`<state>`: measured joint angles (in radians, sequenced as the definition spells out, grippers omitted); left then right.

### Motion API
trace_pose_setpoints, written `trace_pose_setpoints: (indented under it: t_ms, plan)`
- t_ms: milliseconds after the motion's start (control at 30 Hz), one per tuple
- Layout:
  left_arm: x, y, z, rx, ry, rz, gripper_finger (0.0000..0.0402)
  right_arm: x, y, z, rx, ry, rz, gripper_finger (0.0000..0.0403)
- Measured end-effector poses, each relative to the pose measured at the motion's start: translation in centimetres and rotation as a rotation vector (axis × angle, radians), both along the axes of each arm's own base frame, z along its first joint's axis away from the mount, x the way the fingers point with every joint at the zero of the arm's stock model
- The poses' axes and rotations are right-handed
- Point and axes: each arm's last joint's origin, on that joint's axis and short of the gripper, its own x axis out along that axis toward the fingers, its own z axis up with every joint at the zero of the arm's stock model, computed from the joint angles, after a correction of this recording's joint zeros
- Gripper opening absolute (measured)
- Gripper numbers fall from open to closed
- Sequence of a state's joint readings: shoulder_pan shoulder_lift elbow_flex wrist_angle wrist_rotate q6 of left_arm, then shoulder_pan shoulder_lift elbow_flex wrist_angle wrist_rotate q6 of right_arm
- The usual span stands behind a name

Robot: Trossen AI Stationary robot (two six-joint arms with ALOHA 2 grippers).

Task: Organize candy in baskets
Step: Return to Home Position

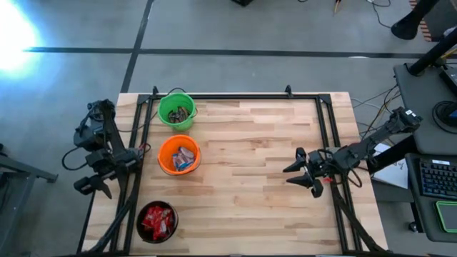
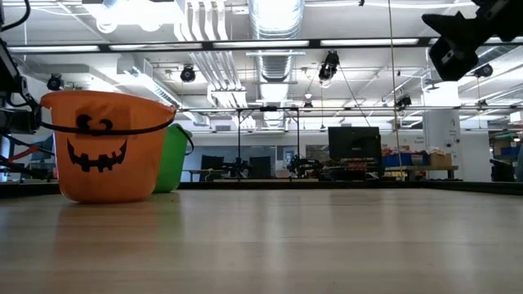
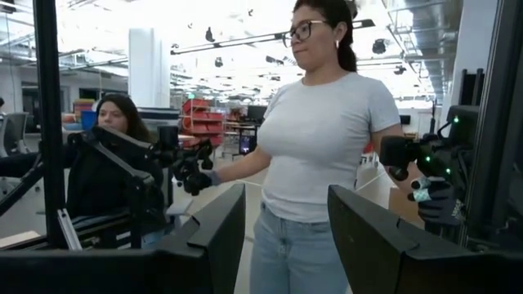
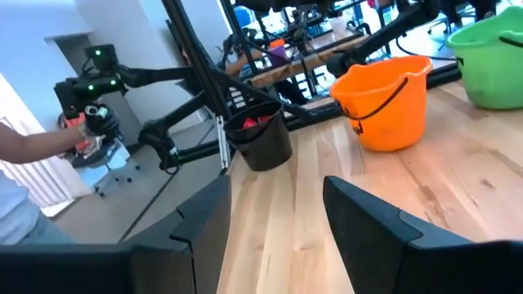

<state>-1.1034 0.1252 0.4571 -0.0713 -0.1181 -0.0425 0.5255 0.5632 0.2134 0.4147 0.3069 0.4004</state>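
Orange bucket (image 2: 102, 147) up close, green bucket (image 2: 174, 159) tucked behind.
Left gripper (image 1: 96, 187) is held off the table's (image 1: 250, 143) left edge, right gripper (image 1: 288, 175) over its right side; both are spread.

1. This is a robotics lab in a large open hall.
2. The light wooden table (image 1: 250, 164) stands in a black metal frame (image 1: 235, 96) on a grey concrete floor (image 1: 214, 28).
3. Behind the table are silver ceiling ducts (image 2: 274, 16), long strip lights (image 2: 351, 42) and a dark monitor (image 2: 354, 143).
4. To the right of the table lies a black keyboard (image 1: 433, 177).
5. Beyond the table a person in a white T-shirt (image 3: 327, 139) grips a black jointed arm (image 3: 122, 147).
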Motion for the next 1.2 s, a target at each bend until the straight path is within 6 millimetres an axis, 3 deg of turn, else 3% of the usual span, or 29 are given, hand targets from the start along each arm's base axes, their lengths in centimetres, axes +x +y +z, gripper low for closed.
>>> trace_pose_setpoints:
  t_ms: [833, 1200]
  plan:
    - [-0.2, 0.4, 0.1, -0.034, 0.008, -0.002, 0.0158, -1.2, -0.7, -5.8, -0.083, 0.122, -0.008, 0.0189]
    - [-0.3, 1.0, 0.2, -0.067, 0.006, 0.040, 0.0158, -1.2, -0.7, -6.1, -0.227, 0.107, 0.006, 0.0189]
